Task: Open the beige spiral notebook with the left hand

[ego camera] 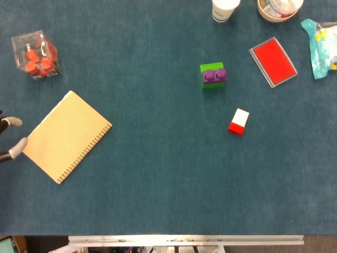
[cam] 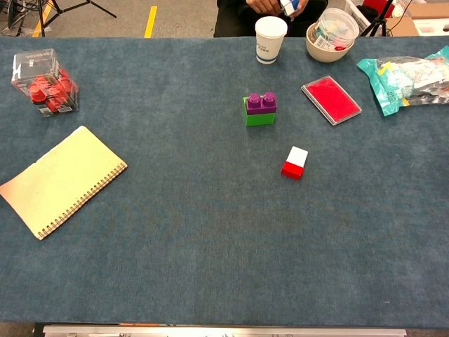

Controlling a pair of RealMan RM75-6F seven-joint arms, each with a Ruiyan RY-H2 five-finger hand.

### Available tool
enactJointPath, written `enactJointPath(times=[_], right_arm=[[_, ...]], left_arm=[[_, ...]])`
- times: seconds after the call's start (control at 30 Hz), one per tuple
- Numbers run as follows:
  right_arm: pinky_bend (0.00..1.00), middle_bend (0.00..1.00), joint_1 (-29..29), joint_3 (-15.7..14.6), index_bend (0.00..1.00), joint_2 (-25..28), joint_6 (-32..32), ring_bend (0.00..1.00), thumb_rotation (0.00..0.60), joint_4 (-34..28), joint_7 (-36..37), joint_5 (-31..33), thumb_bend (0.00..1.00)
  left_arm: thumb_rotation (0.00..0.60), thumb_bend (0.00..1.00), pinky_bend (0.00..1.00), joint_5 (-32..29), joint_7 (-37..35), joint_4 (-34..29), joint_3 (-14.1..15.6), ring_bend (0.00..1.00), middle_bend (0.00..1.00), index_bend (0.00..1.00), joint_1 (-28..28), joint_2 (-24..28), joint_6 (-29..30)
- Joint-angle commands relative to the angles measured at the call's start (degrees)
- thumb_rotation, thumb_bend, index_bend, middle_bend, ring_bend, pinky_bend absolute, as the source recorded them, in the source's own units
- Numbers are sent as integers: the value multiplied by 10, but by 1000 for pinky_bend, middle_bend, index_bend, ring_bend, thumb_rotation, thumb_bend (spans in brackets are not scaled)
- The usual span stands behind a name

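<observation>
The beige spiral notebook (ego camera: pixel 66 136) lies closed and flat on the blue table at the left, turned at an angle, its wire spiral along the lower right edge. In the chest view the notebook (cam: pixel 62 180) shows at the left edge. Only fingertips of my left hand (ego camera: pixel 11 138) show, at the left border of the head view; they are spread apart, one close to the notebook's left corner, and hold nothing. My right hand appears in neither view.
A clear box of red pieces (ego camera: pixel 36 54) stands behind the notebook. A green and purple block (ego camera: pixel 212 75), a red and white block (ego camera: pixel 239 122), a red pad (ego camera: pixel 272 61), a paper cup (cam: pixel 271 39), a bowl (cam: pixel 332 35) and a bag (cam: pixel 407 79) occupy the right.
</observation>
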Motion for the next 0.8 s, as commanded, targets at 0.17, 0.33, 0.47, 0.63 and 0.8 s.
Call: enactJointPath(times=[0.17, 0.33, 0.47, 0.63, 0.8], right_arm=[[291, 300, 0, -1, 309, 0, -1, 212, 600, 1, 0, 0, 392], [291, 300, 0, -1, 309, 0, -1, 211, 600, 1, 1, -2, 392], [291, 300, 0, -1, 309, 1, 0, 212, 600, 1, 2, -2, 392], [291, 300, -1, -2, 309, 3, 2, 212, 600, -1, 1, -3, 392], [291, 300, -3, -2, 309, 5, 5, 212, 600, -3, 0, -3, 392]], left_arm=[[0, 243, 111, -32, 28, 30, 12, 93, 271, 250, 2, -27, -22], [0, 243, 112, -38, 44, 45, 20, 93, 270, 250, 9, -40, -24], [0, 243, 112, -40, 42, 48, 27, 93, 269, 250, 12, -48, -31], [0, 243, 112, -35, 36, 59, 29, 93, 253, 250, 14, -61, -26], [0, 243, 112, -34, 33, 70, 24, 93, 253, 250, 11, -69, -22]])
